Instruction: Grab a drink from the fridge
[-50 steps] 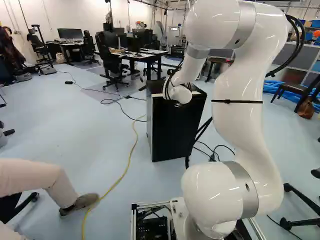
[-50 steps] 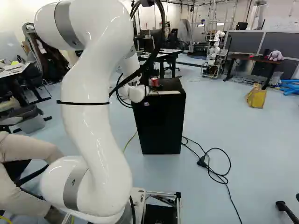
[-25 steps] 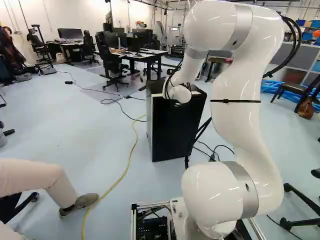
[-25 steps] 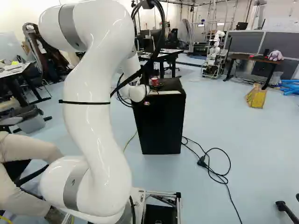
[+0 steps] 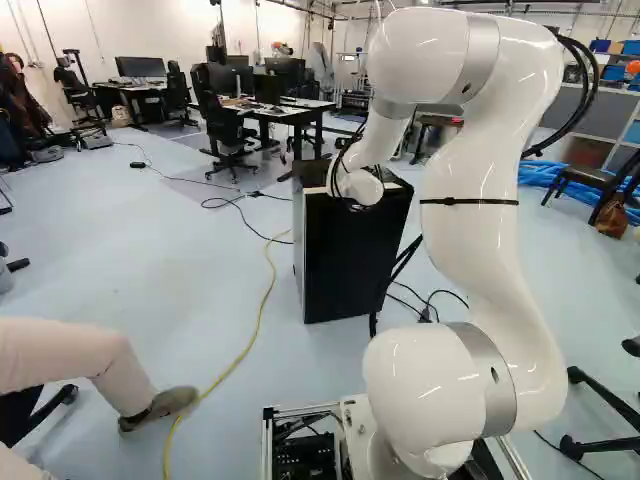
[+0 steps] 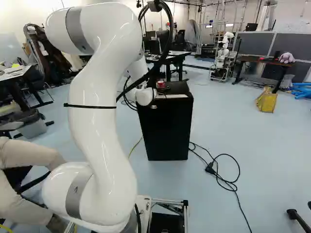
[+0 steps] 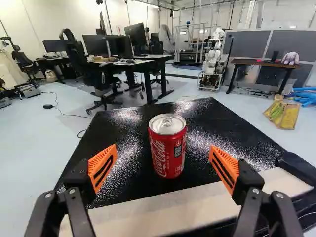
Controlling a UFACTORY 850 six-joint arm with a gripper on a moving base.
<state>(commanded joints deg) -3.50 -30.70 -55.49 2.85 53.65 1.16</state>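
**Red Can Stands Ungripped Atop Black Fridge as Robot Lines Up**

A red drink can (image 7: 168,148) stands upright on the top of a black fridge (image 6: 167,128), near its front edge, while the black gripper (image 7: 163,153) of a white arm (image 5: 480,200) reaches in low over the same edge. The jaws are spread wide, their orange pads (image 7: 102,168) on opposite sides of the can's line and neither one touching it.

The approach looks nearly complete, and the aim appears good. The grab itself is not yet done: by the look of it, the gripper must ease ahead a little, close on the can and lift it clear. The drink sits on the fridge rather than inside, so no door needs opening to reach it.

The fridge appears closed, its contents out of sight. The can's lid looks sealed, with the tab in place; what it holds cannot be seen. On the floor beyond, a yellow bag (image 7: 287,118) sits with something yellow-green at its mouth, too small to tell.
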